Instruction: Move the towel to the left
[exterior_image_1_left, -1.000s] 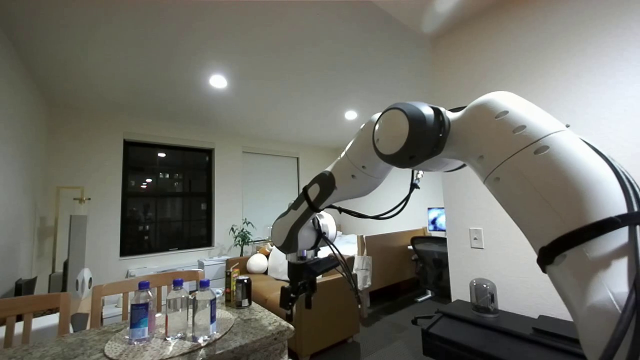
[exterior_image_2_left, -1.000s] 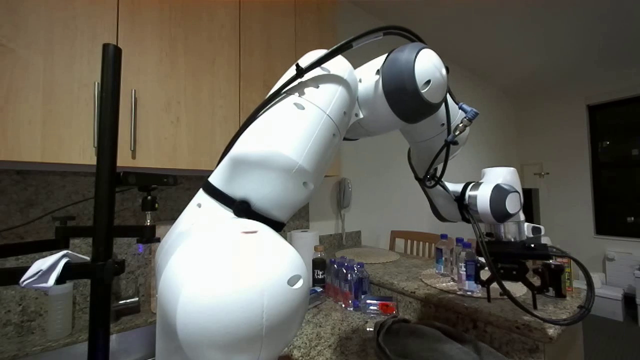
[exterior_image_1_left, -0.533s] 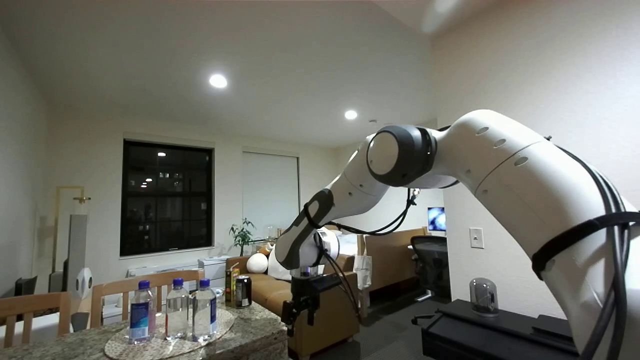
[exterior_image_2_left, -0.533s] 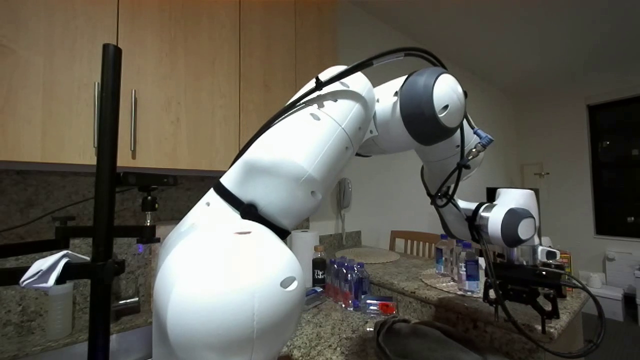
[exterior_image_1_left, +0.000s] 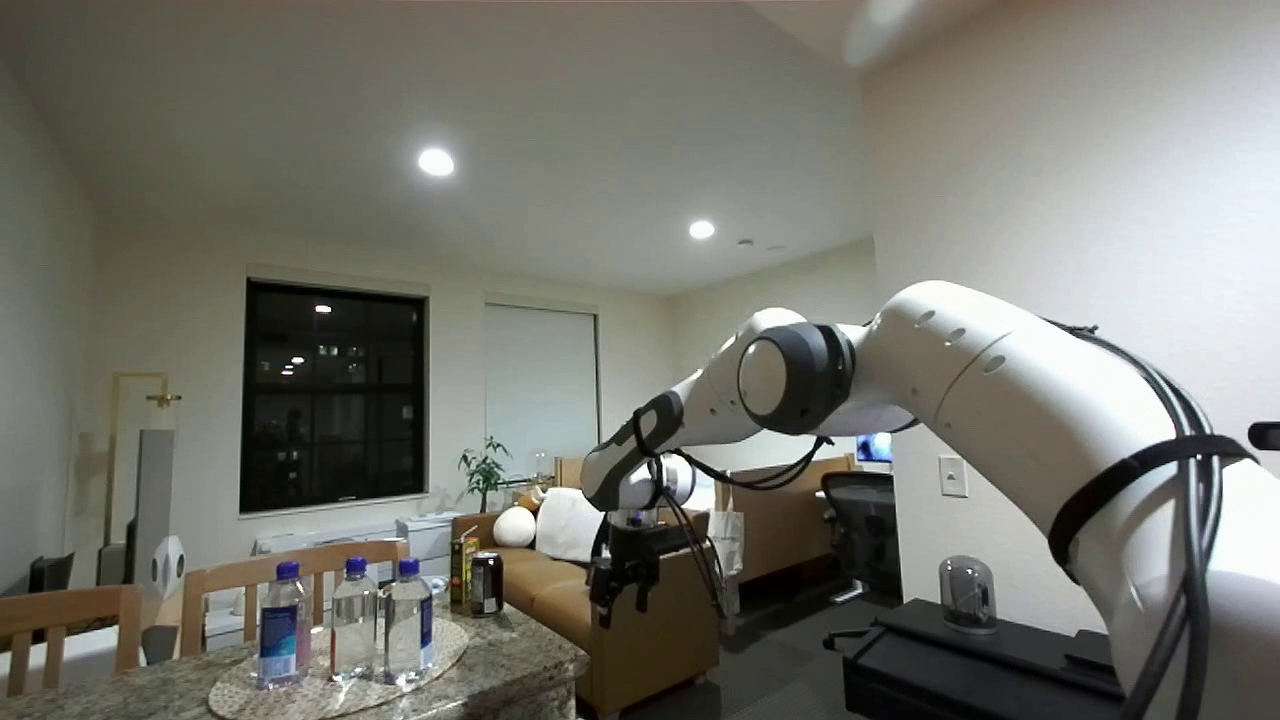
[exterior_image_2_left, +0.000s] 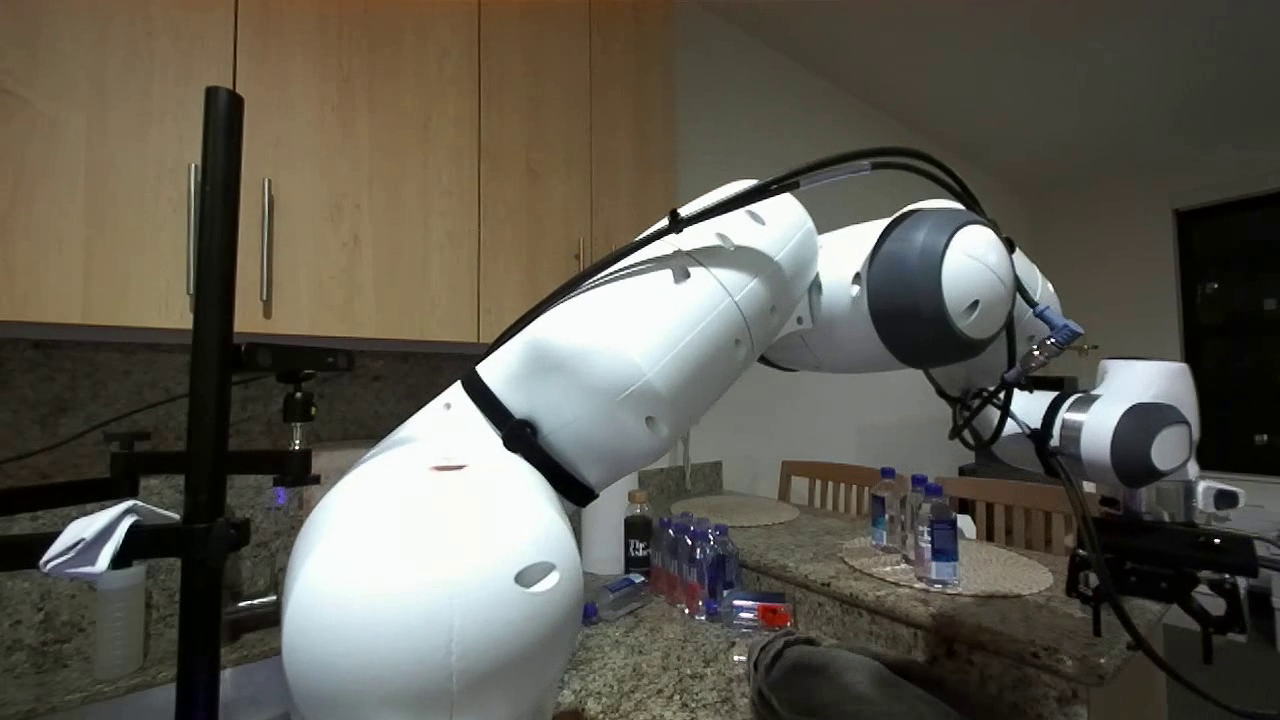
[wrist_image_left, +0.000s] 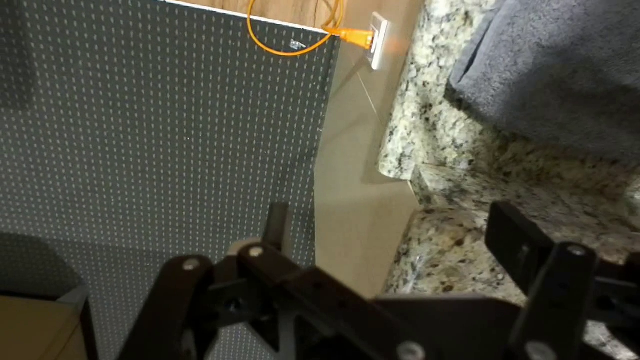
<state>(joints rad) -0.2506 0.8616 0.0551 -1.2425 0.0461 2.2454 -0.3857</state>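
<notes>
Wrist view gives the nearest look: a thick grey cloth towel (wrist_image_left: 555, 75), with folded layers at its corner, is laid on a speckled granite counter (wrist_image_left: 430, 95), in the upper right part. By the black two-finger gripper (wrist_image_left: 390, 232) nothing is held; its fingers (wrist_image_left: 515, 242) are spread wide, and they are situated apart from the towel. Between them, the counter edge and a smooth beige panel (wrist_image_left: 360, 220) are seen. In an exterior view, the towel is seen at the lower border, near a clear plastic bottle (exterior_image_2_left: 755, 609) which is laid on its side, with a red and blue label. Farther back, upright clear bottles with blue caps (exterior_image_2_left: 695, 565) are grouped just beside a dark bottle with a brown cap (exterior_image_2_left: 638, 535), on which the word "The" can be read in white letters; the line below it is too small. In both exterior views, three clear bottles with blue labels (exterior_image_1_left: 353, 630) are placed upright on a round woven placemat (exterior_image_2_left: 1000, 572), their writing being not readable. Near them, in an exterior view, a black can (exterior_image_1_left: 487, 583) is placed just beside a yellow-and-red drink carton (exterior_image_1_left: 461, 575), with print too small.
</notes>
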